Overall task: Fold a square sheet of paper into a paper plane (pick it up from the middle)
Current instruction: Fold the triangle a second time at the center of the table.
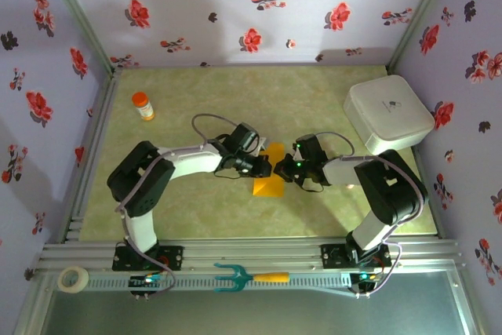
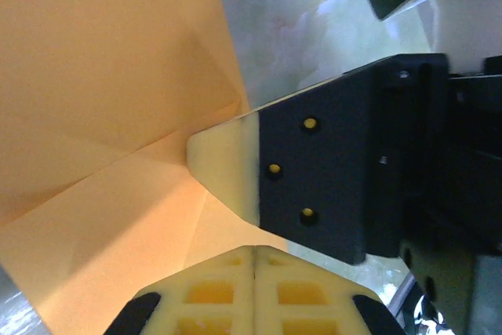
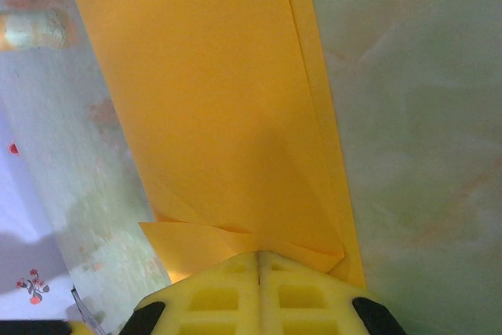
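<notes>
Floral purple walls enclose a green marbled table. Much of the square sheet of paper lies hidden under the two wrists at mid-table, and from above mainly its near part shows. Both arms bend inward with elbows out, meeting head to head over it. The left gripper and right gripper each have their fingers pressed together at the creased sheet. Whether either pinches paper is unclear. The left wrist view shows the right finger's tip on a fold.
</notes>
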Available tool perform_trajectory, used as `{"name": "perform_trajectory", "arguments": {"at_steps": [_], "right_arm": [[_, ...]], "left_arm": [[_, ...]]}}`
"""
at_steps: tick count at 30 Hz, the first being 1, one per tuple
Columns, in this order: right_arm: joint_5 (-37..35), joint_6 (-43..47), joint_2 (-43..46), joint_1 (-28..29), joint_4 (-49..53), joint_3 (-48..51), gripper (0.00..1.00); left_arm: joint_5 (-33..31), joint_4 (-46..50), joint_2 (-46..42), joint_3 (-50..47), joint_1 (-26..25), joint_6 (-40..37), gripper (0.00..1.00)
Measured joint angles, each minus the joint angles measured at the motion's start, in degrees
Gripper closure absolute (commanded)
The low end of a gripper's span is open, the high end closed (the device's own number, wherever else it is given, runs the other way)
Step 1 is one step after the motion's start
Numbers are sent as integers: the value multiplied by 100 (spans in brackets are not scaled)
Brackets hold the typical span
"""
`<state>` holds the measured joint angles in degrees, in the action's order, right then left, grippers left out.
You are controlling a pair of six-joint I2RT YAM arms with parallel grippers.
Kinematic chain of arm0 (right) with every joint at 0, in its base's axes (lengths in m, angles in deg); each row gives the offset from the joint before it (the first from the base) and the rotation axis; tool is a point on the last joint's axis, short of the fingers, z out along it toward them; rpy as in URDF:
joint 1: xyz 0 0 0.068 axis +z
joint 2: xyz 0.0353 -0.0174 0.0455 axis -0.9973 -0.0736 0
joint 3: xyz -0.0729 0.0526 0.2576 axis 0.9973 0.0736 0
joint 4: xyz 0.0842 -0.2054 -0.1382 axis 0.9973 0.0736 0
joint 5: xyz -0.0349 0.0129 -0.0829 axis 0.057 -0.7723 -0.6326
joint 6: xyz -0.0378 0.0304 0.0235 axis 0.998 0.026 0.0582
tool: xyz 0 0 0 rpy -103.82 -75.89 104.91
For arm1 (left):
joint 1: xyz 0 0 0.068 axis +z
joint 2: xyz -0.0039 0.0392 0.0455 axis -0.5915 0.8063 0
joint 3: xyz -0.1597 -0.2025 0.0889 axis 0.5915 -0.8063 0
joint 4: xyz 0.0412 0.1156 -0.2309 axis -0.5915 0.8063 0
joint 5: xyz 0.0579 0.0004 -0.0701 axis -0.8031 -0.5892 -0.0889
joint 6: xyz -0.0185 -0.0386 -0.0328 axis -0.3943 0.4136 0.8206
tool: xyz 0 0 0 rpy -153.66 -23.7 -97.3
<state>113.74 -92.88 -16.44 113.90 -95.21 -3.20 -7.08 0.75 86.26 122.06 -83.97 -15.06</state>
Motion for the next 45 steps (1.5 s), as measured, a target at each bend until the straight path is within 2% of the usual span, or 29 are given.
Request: {"name": "perform_trajectory", "arguments": {"at_steps": [26,34,45], "right_arm": [[-2,2,0,0,13,0,100],[-15,44,-7,2,42,-15,100],[-17,149,-17,2,136,-63,100]], "left_arm": [[133,83,490,24,-87,-35,100],[177,-498,286,-501,-66,-9,100],[184,-748,-94,-1082,-50,144,100]]}}
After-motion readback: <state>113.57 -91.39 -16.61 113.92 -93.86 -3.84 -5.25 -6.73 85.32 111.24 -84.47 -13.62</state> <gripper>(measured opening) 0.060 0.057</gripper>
